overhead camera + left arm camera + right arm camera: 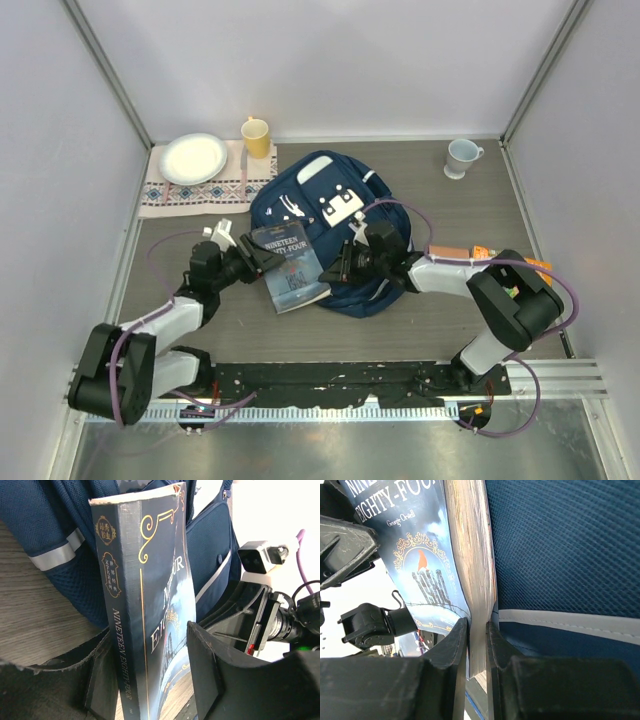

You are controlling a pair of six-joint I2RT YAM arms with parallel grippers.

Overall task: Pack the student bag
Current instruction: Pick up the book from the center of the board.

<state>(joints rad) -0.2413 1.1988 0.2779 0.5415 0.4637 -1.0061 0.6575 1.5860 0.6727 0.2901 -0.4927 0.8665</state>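
Observation:
The navy student bag (300, 190) lies flat in the middle of the table. A dark blue book, Nineteen Eighty-Four (290, 265), is held tilted at the bag's near left side. My right gripper (345, 262) is shut on the book's page edge (470, 555), with the bag's mesh and white stripe (560, 540) just to its right. My left gripper (255, 258) straddles the book's spine (125, 605). One of its fingers lies against the spine. The other stands a small gap off the front cover, so the left gripper (147, 645) is open.
A patterned placemat (170, 192) at the back left carries a white plate (193, 157), and a yellow cup (256, 137) stands beside it. A white mug (461, 157) stands at the back right. An orange packet (450, 253) lies by the right arm. Grey walls enclose the table.

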